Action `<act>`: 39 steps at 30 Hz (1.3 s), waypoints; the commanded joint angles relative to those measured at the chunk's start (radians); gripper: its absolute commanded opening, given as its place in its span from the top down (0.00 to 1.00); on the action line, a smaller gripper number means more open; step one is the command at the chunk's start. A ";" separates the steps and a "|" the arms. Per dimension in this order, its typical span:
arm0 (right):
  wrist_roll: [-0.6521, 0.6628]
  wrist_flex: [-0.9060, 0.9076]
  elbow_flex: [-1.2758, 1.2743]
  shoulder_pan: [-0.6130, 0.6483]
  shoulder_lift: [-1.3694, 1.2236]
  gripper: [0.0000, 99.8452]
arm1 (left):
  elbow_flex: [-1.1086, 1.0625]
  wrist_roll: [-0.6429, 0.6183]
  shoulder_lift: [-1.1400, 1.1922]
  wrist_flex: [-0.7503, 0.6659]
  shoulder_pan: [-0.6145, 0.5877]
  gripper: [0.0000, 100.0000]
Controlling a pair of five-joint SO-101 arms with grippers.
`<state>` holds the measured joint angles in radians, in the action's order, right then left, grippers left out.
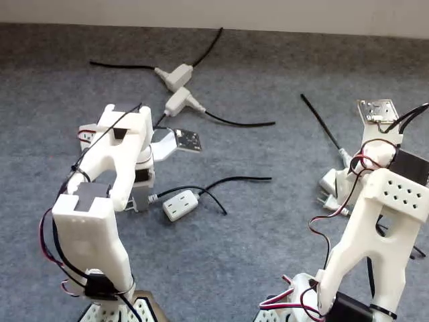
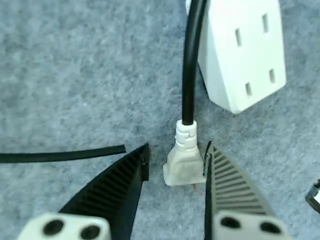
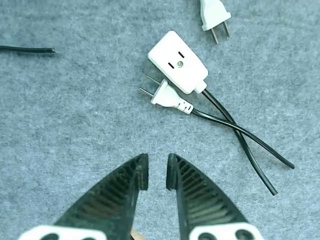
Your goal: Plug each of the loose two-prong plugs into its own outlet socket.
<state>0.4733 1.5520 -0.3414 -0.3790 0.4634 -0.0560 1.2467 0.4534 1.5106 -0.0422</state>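
Left gripper (image 2: 176, 150) is seen part open, straddling a white two-prong plug (image 2: 184, 162) that lies on the grey bench (image 2: 75, 75). One finger (image 2: 225, 185) is right against the plug body; the other is set apart from it. The plug's black cable (image 2: 189, 60) is run just beside a white outlet block (image 2: 245, 50). Right gripper (image 3: 157, 162) is held narrow, with nothing in it, above the bench. Beyond it a second plug (image 3: 167, 95) is laid just beside a single outlet socket (image 3: 177, 62), and a third plug (image 3: 214, 12) is nearby.
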 commanded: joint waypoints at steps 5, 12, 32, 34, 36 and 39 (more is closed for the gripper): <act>0.012 -0.013 0.005 -0.012 0.008 0.92 | 0.067 0.012 -0.007 0.006 -0.025 0.84; 0.012 -0.013 0.005 -0.012 0.008 0.92 | 0.061 0.012 0.002 0.008 -0.041 0.98; 0.012 -0.013 0.005 -0.012 0.008 0.92 | 0.065 0.012 -0.004 0.037 -0.107 0.84; 0.012 -0.013 0.005 -0.012 0.008 0.92 | 0.065 0.012 -0.005 0.037 -0.119 0.84; 0.012 -0.013 0.005 -0.012 0.008 0.92 | 0.065 0.012 -0.005 0.037 -0.127 0.84; 0.012 -0.013 0.005 -0.012 0.008 0.92 | 0.065 0.012 0.002 0.031 -0.127 0.85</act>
<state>0.4733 1.5520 -0.3414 -0.3790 0.4634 -0.0192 1.2482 0.4626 1.5321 -0.1573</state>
